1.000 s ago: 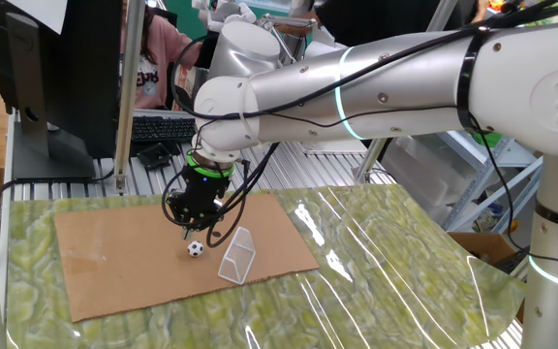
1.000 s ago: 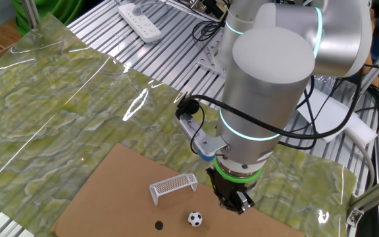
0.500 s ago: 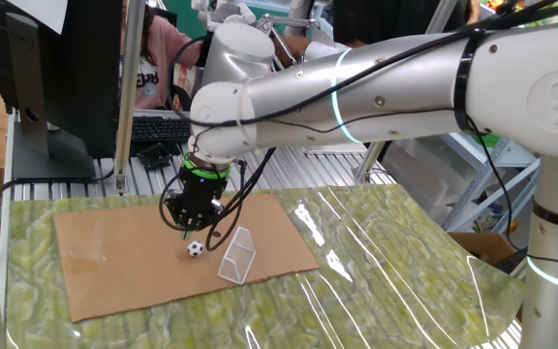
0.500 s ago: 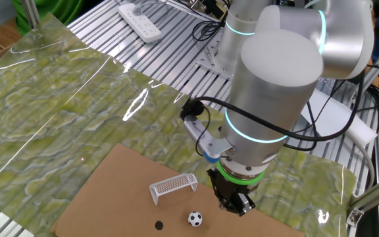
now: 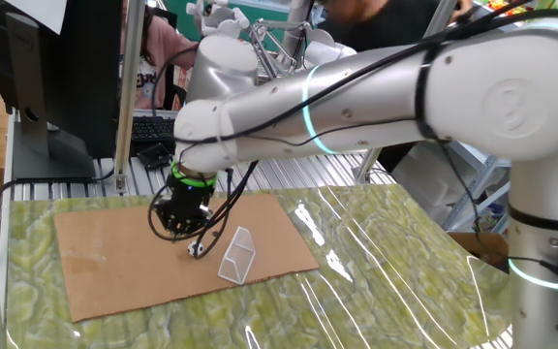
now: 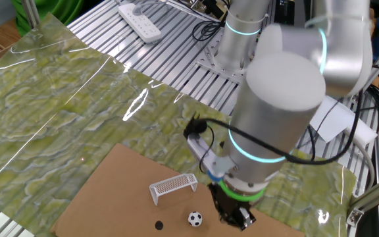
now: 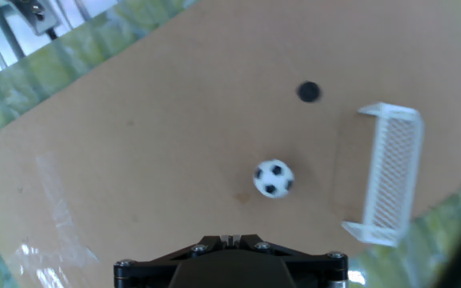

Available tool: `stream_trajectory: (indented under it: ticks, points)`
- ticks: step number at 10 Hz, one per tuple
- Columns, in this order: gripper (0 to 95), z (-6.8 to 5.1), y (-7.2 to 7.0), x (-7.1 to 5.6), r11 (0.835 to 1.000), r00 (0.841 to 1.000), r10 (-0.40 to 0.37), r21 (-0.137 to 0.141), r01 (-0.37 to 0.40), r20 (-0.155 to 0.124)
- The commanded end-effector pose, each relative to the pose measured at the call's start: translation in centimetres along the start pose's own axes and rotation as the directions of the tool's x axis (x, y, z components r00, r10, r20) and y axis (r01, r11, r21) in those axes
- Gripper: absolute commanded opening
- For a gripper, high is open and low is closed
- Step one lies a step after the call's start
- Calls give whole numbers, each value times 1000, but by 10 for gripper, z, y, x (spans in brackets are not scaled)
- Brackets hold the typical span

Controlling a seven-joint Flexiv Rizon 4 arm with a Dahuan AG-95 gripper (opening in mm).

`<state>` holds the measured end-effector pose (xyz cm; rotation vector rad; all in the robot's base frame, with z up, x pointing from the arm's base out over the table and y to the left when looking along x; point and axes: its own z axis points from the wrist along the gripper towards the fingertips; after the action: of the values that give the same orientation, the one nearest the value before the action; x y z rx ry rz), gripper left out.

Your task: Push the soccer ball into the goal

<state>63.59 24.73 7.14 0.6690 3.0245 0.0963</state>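
Note:
The soccer ball [image 7: 274, 178], tiny and white with black patches, lies on the brown cardboard sheet [image 7: 134, 144]. The white netted goal [image 7: 386, 184] stands right of it in the hand view, its mouth facing the ball. My gripper [image 7: 230, 240] is at the bottom edge of that view, just behind the ball, with its fingertips pressed together and nothing between them. In one fixed view the gripper [image 5: 176, 231] hovers low, left of the ball [image 5: 197, 249] and the goal [image 5: 238, 255]. In the other fixed view the gripper [image 6: 235, 218] is right of the ball [image 6: 195, 218], and the goal [image 6: 174, 186] stands beyond it.
A small flat dark spot [image 7: 308, 92] lies on the cardboard near the goal. A green patterned mat [image 6: 77, 99] under clear plastic surrounds the cardboard. A power strip [image 6: 140, 13] lies on the slatted metal table. A monitor [image 5: 56, 68] and a keyboard [image 5: 163, 126] stand behind.
My gripper has moved left in one fixed view and lower, to the ball's side away from the goal. The ball and the goal have not moved.

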Motion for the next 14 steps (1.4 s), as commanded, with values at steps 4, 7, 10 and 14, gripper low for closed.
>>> stream_trajectory:
  ticks: [4,7,10,14]
  points:
    - [0,20,5,-2,999,999,-42,19,42,10]
    - [0,20,5,-2,999,999,-41,26,41,21]
    - [0,16,1,-5,999,999,-46,25,45,19]
    - [0,20,-7,-13,996,996,-84,25,83,33]
